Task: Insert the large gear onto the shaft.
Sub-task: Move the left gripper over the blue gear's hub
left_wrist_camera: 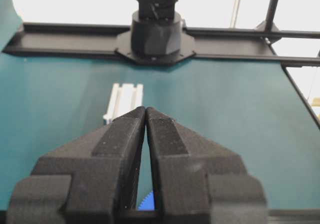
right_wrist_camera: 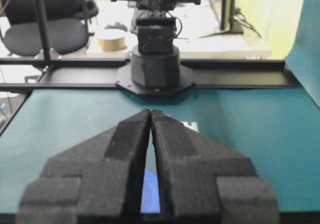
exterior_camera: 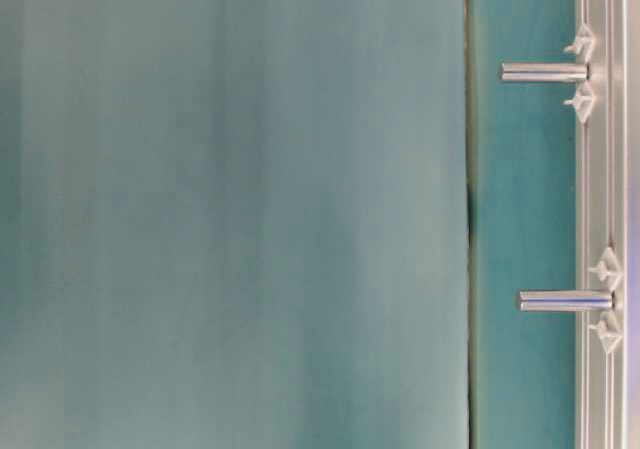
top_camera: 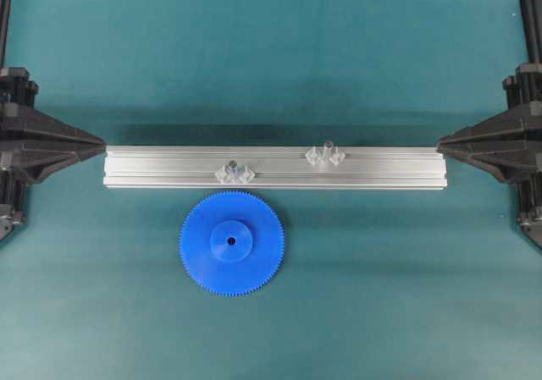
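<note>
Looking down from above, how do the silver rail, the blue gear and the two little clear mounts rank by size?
1. Silver rail, the longest thing by far.
2. Large gear, shorter but broader.
3. The two clear mounts, left and right, look alike, so they tie.

surface: teal mat point(top_camera: 271, 50) | beyond: black office chair point(right_wrist_camera: 37, 32), desk point(right_wrist_camera: 210, 44) | light: bright, washed-out

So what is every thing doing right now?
large gear: flat on the mat, not on any shaft.
two shafts: upright on the rail, both bare.
rail: lying between the arms.
left end effector: shut, empty.
right end effector: shut, empty.
</note>
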Robot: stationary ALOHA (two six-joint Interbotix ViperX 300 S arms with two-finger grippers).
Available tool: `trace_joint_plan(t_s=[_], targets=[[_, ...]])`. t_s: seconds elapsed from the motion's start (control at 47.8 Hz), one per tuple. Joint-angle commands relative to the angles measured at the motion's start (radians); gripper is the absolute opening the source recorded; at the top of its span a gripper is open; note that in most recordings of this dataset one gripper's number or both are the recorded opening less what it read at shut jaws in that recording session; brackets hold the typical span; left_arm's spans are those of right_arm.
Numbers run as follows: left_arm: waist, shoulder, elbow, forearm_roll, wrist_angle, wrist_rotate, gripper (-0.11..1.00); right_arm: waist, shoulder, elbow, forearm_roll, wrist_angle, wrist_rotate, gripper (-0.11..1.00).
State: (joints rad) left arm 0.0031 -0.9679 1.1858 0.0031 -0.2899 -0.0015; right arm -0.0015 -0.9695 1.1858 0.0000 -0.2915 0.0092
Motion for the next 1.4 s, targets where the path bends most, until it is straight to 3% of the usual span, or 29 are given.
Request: trace_joint_plan(t_s=[0.0,0.084,0.126,0.314,0.753,0.941,1.381], targets=[[0.002,0.048,-0.083,0.011,0.031,-0.009,0.11,-0.011,0.006,-0.025,0.005,-0.005,0.003,0.16],[0.0,0.081,-0.147,0.011,0.092,-0.029,0.07,-0.014,0.006,-0.026,0.054,0.011,0.02,0.25],[-0.002,0.095,-0.181,0.011,0.127,-0.034,0.03,-0.015,0.008,-0.028,0.067,0.021,0.034,0.22],[-0.037,0.164,-0.285,0.02,0.313,-0.021,0.01,-0.021,0.021,-0.04,0.071,0.118,0.083,0.05],[-0.11,0.489,-0.503,0.02,0.474,-0.032,0.01,-0.041,0.058,-0.063,0.067,0.281,0.083,0.05],[-0.115,0.537,-0.538,0.02,0.571,-0.038,0.01,-0.043,0.126,-0.092,0.051,0.393,0.081,0.05],[-0.115,0.661,-0.591,0.02,0.598,-0.041,0.01,-0.041,0.206,-0.109,0.043,0.402,0.08,0.06]])
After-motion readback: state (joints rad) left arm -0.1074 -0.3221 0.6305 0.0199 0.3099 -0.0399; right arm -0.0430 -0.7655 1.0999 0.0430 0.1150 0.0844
